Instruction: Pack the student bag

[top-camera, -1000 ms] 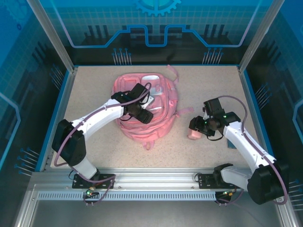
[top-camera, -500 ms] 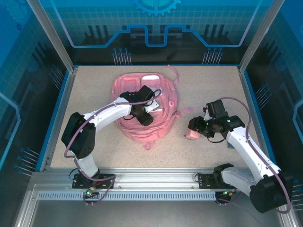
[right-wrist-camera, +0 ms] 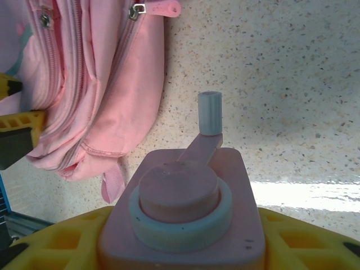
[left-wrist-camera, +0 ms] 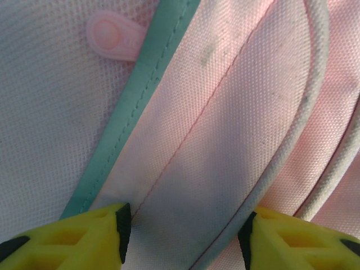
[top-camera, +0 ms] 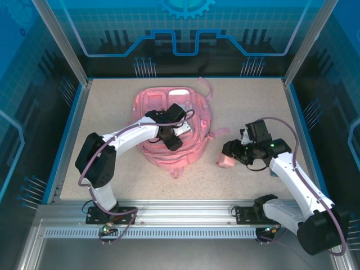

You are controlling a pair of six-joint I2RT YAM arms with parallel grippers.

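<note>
Two hands: left hand (left-wrist-camera: 183,235) parted atop the student bag (top-camera: 151,104) — right hand (top-camera: 228,158), beside it, clenches a pink sharpener (right-wrist-camera: 179,194).

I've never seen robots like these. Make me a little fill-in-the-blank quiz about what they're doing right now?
1. The backpack is ____ in colour.
2. The sharpener sits in the right gripper, whose fingers are ____.
3. The left gripper is over the ____.

Missing words: pink; yellow; backpack.
</note>
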